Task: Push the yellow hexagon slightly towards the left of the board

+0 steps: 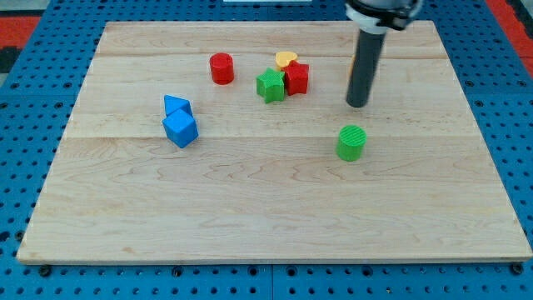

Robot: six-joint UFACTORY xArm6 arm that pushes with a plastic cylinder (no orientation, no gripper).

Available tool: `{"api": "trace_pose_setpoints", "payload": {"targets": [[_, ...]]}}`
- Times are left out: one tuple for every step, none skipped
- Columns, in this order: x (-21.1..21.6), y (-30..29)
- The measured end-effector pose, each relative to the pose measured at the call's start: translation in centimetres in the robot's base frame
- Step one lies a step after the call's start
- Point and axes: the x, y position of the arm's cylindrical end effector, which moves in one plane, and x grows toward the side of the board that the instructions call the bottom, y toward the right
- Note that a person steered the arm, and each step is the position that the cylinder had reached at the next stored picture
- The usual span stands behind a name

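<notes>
My dark rod comes down from the view's top right, and my tip (357, 103) rests on the board. A thin yellow-orange sliver (351, 67) shows at the rod's left edge. It may be the yellow hexagon, mostly hidden behind the rod. My tip is just below that sliver, above the green cylinder (352, 142) and to the right of the red block (297, 79).
A yellow heart (286, 59), the red block and a green star-like block (270, 86) cluster at the top centre. A red cylinder (221, 68) stands to their left. Two blue blocks (176, 106) (181, 130) touch at the left. The wooden board (250, 217) lies on a blue pegboard.
</notes>
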Motion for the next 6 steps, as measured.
{"api": "trace_pose_setpoints", "payload": {"targets": [[-5.2,7.3],[-6.2,0.4],[-2.9,-7.5],[-2.4,-2.5],[-3.9,-3.0],[0.2,-8.5]]}}
